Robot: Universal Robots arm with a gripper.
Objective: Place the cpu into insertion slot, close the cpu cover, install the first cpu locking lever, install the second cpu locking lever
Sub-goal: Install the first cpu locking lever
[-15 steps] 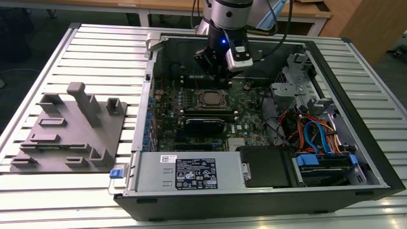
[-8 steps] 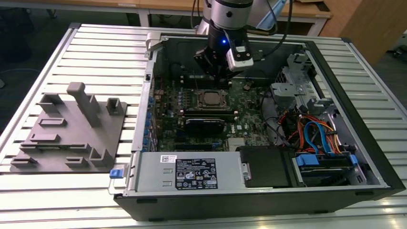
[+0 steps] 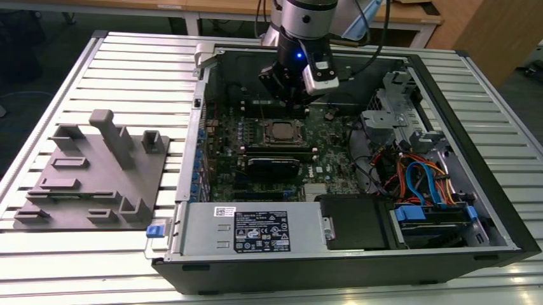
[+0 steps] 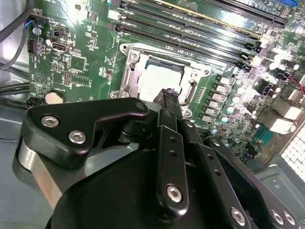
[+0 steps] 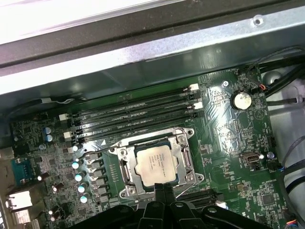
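- Gripper [image 5: 159,187] first: what state is it in?
- Its black fingers are pressed together with nothing between them. In both wrist views the tips hang close to one edge of the socket.
- And the cpu [image 5: 155,164]?
- It lies flat in the insertion slot [image 5: 125,168], dull metal top up. The cpu cover [image 5: 184,151] lies down around it like a frame. Whether any locking lever is latched, I cannot tell.
- How would the chip handle?
- I judge it light, stiff and slick on top, and fragile underneath. It wants holding by 2 opposite edges and never pressing hard. The cover looks like thin, springy sheet metal.
- And around it?
- 4 long black memory slots [image 5: 138,112] run just beside the socket on the green motherboard [image 5: 228,133]. All of it sits inside the open computer case [image 3: 339,273].
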